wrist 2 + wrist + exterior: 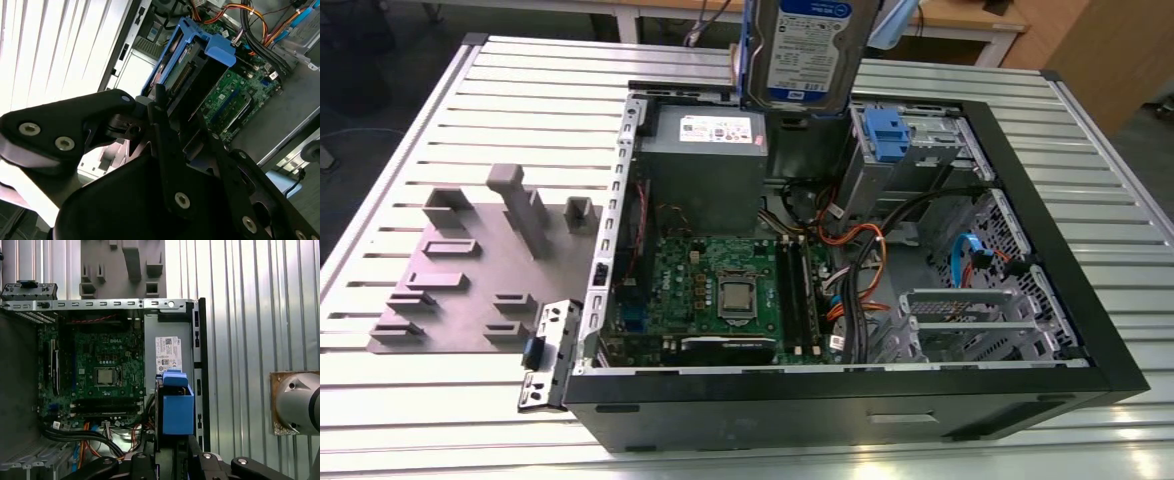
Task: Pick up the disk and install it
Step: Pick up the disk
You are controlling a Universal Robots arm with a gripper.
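A slatted metal worktop (440,400) carries an open computer case (854,410) lying on its side. A grey fixture plate (467,260) lies beside the case on the exterior view's left. Wooden furniture (1107,50) stands beyond the far edge. The disk (807,50) hangs upright above the case's far side, near the power supply (704,150), with its label facing the exterior view. The second wrist view shows the gripper (179,105) pinching the disk's blue carrier at the connector edge. The first wrist view shows the motherboard (100,375) below.
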